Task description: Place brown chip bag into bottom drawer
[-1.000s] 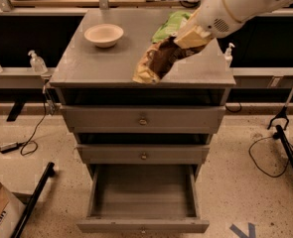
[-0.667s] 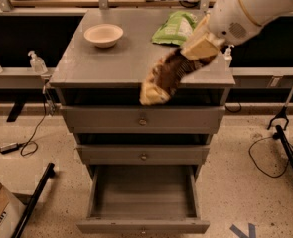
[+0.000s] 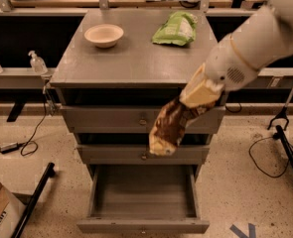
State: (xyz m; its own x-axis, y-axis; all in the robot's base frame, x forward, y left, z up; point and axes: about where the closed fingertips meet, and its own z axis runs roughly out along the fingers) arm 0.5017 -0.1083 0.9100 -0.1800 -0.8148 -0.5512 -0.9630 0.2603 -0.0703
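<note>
Right of centre, the gripper (image 3: pixel 198 97) pinches the brown bag (image 3: pixel 167 129) by its top end, so it dangles lengthwise in mid-air above the bottom drawer (image 3: pixel 143 195), which stands pulled out at bottom centre to receive it.

The bottom drawer (image 3: pixel 111 226) stands pulled out, and its whole inside is open from above. The claw (image 3: pixel 194 99) hangs just in front of the front edge of the surface (image 3: pixel 131 58), toward the right corner. It grips the brown chip bag (image 3: pixel 167 128), which dangles before the two upper drawer fronts (image 3: pixel 106 119). The arm (image 3: pixel 250 48) crosses over the front right corner. The bowl (image 3: pixel 104 34) and the green chip bag (image 3: pixel 177 29) sit near the back edge, and the front half is free.
</note>
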